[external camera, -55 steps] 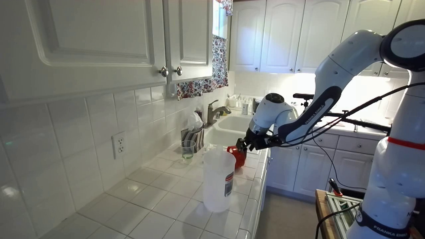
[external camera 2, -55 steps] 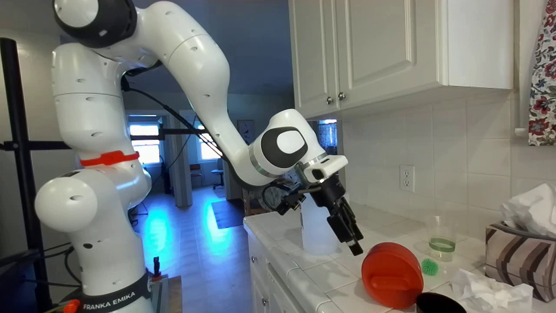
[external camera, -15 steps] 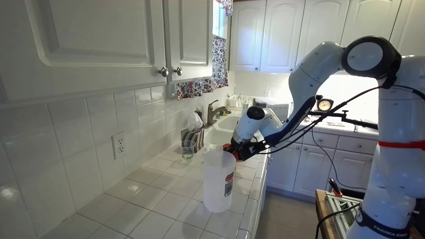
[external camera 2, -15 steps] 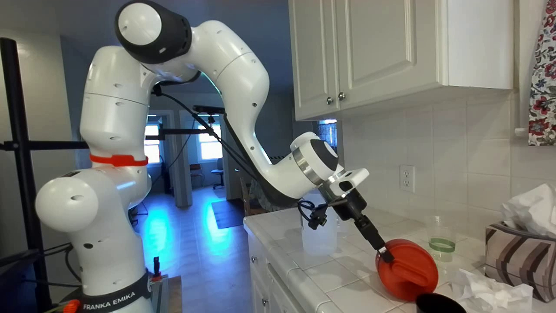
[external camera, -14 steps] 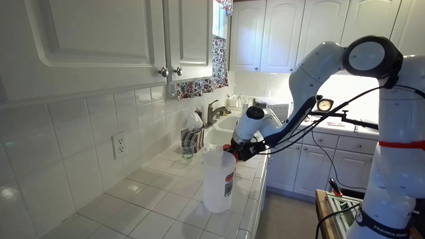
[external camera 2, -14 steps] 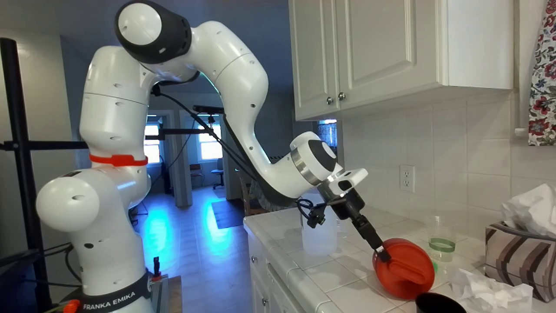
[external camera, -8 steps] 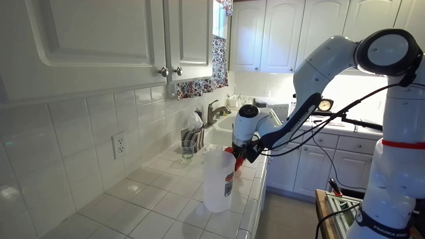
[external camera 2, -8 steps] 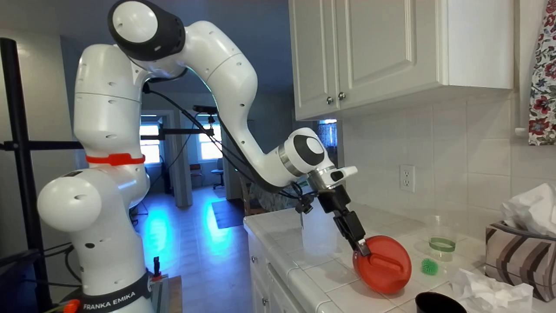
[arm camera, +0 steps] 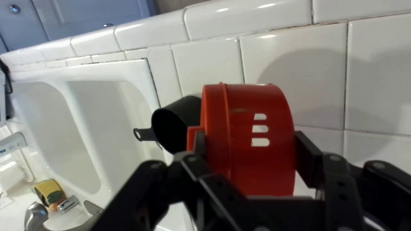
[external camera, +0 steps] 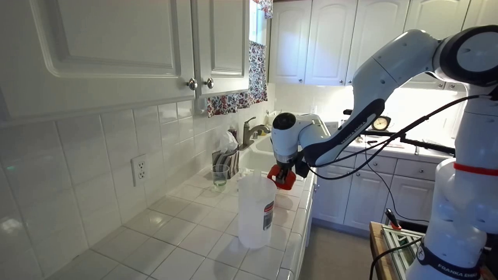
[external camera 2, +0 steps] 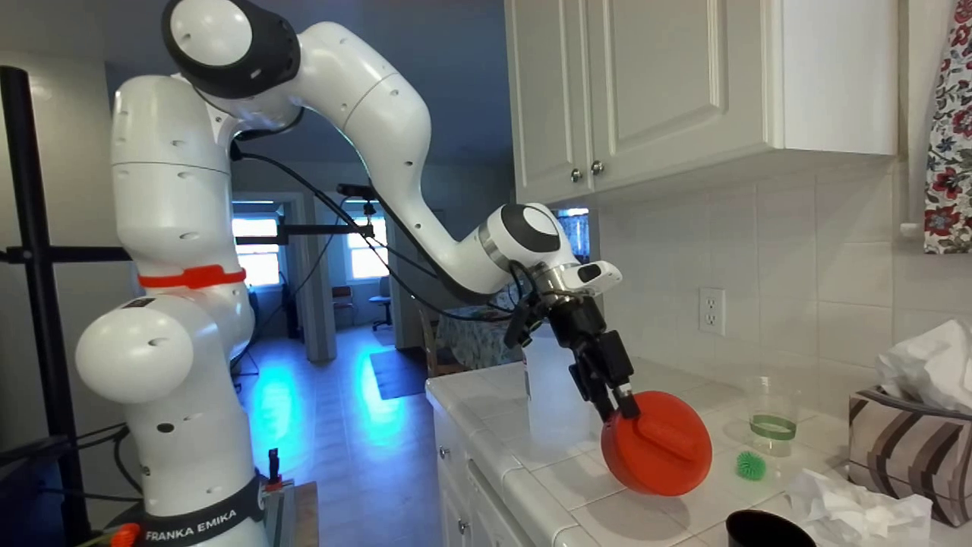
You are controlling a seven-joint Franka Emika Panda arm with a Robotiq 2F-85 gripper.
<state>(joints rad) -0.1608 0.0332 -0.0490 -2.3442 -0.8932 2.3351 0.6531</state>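
Observation:
My gripper point(arm camera: 252, 147) is shut on a round red plastic lid point(arm camera: 247, 106), with one finger on each side of it. The lid has a raised bar on its face and slots in its side wall. In both exterior views the lid point(external camera 2: 659, 444) point(external camera: 287, 182) hangs from the gripper point(external camera 2: 619, 406), tilted on edge and a little above the white tiled counter. A black cup with a handle point(arm camera: 179, 122) lies close beyond the lid; its rim shows in an exterior view point(external camera 2: 765, 526). A green spiky ball point(external camera 2: 751, 466) sits beside the lid.
A translucent white jug point(external camera: 255, 217) stands on the counter near the gripper. A clear cup point(external camera: 220, 179), a striped tissue box point(external camera 2: 904, 448) and crumpled tissue point(external camera 2: 858, 507) are near the wall. The sink point(arm camera: 106, 106) and faucet point(external camera: 249, 134) lie beyond. Upper cabinets point(external camera 2: 676, 91) overhang the counter.
Earliest, the gripper was beside the lid without holding it. It took hold of the lid, then raised it and drew it back towards the robot, the wrist turning more upright. The green ball shows again.

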